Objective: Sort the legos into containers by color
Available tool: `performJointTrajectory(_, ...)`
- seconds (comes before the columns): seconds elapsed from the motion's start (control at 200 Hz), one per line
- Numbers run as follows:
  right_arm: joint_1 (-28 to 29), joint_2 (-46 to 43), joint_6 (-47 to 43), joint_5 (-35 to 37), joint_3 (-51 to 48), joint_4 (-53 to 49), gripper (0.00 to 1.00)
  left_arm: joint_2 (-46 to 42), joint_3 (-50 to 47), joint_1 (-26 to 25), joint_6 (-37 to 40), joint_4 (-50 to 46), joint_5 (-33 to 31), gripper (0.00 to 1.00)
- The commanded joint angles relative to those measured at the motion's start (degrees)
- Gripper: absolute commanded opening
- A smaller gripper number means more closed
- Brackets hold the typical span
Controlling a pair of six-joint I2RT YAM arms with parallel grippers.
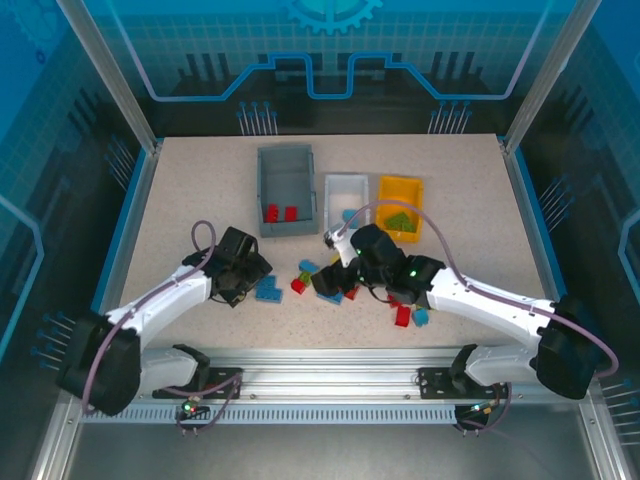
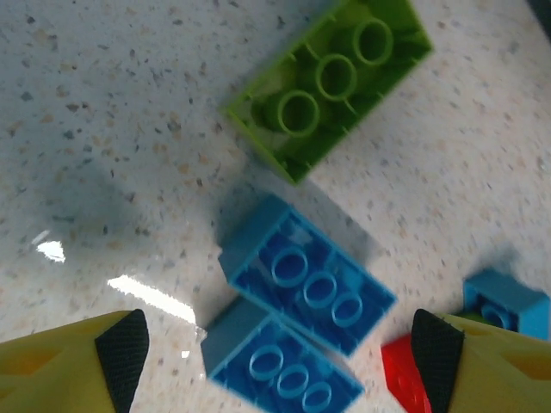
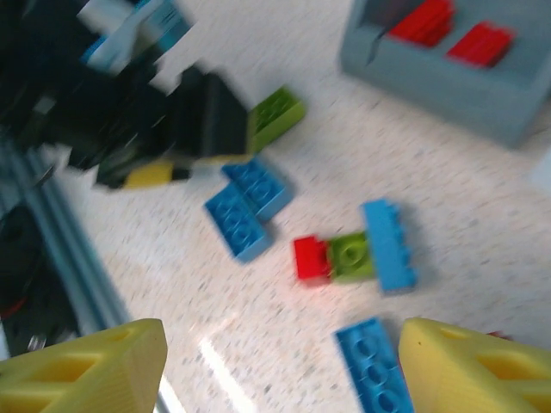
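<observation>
Looking down from above, the grey bin [image 1: 265, 190] stands at the back of the table [image 1: 180, 200] with two red bricks [image 1: 281, 212] inside. The white bin [image 1: 346, 181] is just beside it on the right, and the yellow bin [image 1: 400, 184] next to that holds green pieces [image 1: 400, 222]. The left gripper [image 1: 255, 285] hangs low beside a blue pair [image 1: 268, 290] of bricks. The right gripper [image 1: 330, 285] is raised over the loose bricks in front of the white bin. A red block [image 1: 403, 316] and a blue block [image 1: 421, 317] lie by its forearm.

From the left wrist, the left gripper [image 2: 275, 335] has its fingers [image 2: 120, 348] spread wide, holding nothing. The blue pair [image 2: 306, 284] lies between them, hollow sides up and side by side. A green brick [image 2: 331, 82], also hollow side up, lies near, apart from the pair. A red piece [image 2: 405, 379] and a small blue piece [image 2: 504, 301] sit by the other finger.

From the right wrist, which is blurred, the right gripper [image 3: 280, 361] is spread wide and empty. A blue plate [image 3: 370, 357] lies on the table between its fingers [image 3: 95, 361]. Farther off, a red, a green and a blue brick lie touching as a cluster [image 3: 351, 256]. Beyond them are the blue pair [image 3: 245, 206] and the left gripper [image 3: 202, 116], with the green brick [image 3: 275, 116] just beside it. The grey bin [image 3: 430, 73] holds the red bricks [image 3: 478, 43].
</observation>
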Motion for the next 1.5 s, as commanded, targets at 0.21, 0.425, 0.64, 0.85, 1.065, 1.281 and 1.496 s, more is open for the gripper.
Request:
performJointTrajectory(0.21,2.82,-2.05,0.39,-2.24,-1.21,2.64,0.76,10.22,1.21,1.84,-3.89,8.30,4.73,0.72)
performJointTrajectory(0.425,2.84,-1.81,1.39,-0.18,-1.46,2.38,0.75,10.15,-0.40,1.88,-5.24,11.54,5.28,0.45)
performJointTrajectory(0.64,2.35,-3.58,2.44,2.77,-2.49,2.11,0.75,6.84,-1.78,1.84,-5.46,12.22,4.67,0.32)
performJointTrajectory(0.85,-0.69,-10.49,6.36,7.09,-6.20,4.32,0.72,1.86,0.54,-0.04,-3.45,12.87,5.03,0.30)
performJointTrajectory(1.065,-6.51,-25.27,12.77,15.54,-18.45,16.35,0.75,3.11,15.02,-9.48,6.90,7.80,-3.28,0.28)
performJointTrajectory(1.281,-11.90,-33.68,14.90,22.05,-23.35,17.73,0.78,19.74,36.86,-13.72,21.13,4.67,-6.71,0.28)
performJointTrajectory(1.496,-15.42,-35.93,15.85,22.06,-22.58,13.83,0.80,38.92,56.18,-14.09,29.91,0.62,-10.04,0.30)
